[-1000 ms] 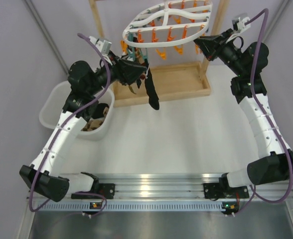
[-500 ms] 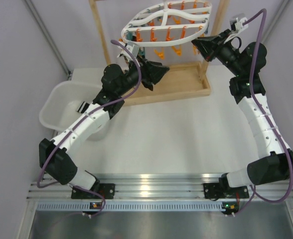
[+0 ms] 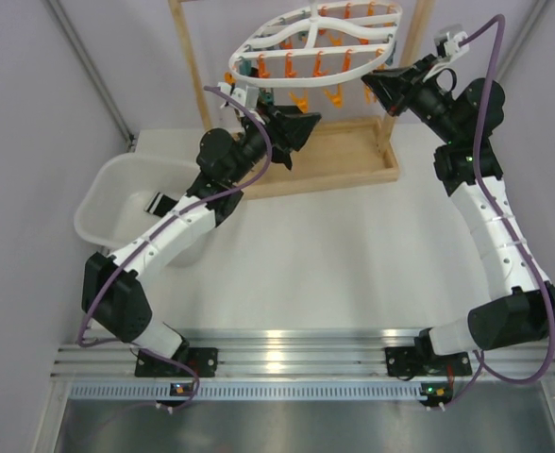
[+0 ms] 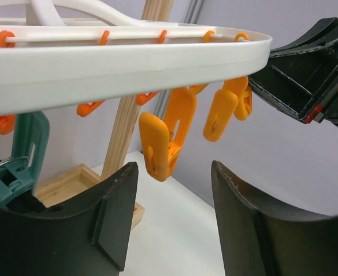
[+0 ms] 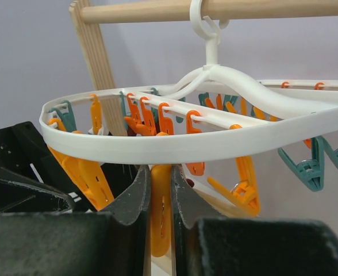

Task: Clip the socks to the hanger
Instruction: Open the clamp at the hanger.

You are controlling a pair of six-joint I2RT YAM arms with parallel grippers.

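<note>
Overhead, the hanger (image 3: 313, 45) dangles off the wooden stand (image 3: 334, 160); left wrist cam shows the left gripper (image 4: 175, 195) wide and sockless, facing an orange peg (image 4: 166, 144); right wrist cam, the right gripper (image 5: 160, 190) is pinched onto a second orange peg (image 5: 160, 224), steadying the frame I guess.

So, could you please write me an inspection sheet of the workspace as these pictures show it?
surface: white table.
job's things: hanger hooked on the stand's bar, orange and teal pegs dangling; socks: a black one hanging from a teal peg, a dark one in the tub.
clutter: white tub at the left, its inside partly hidden by the left arm.
grippers: left gripper, jaws open and empty, just under the hanger's rim; right gripper, jaws shut on an orange peg.
cables: a purple cable runs along each arm.
surroundings: wooden stand, grey walls, metal rail at the near edge.
</note>
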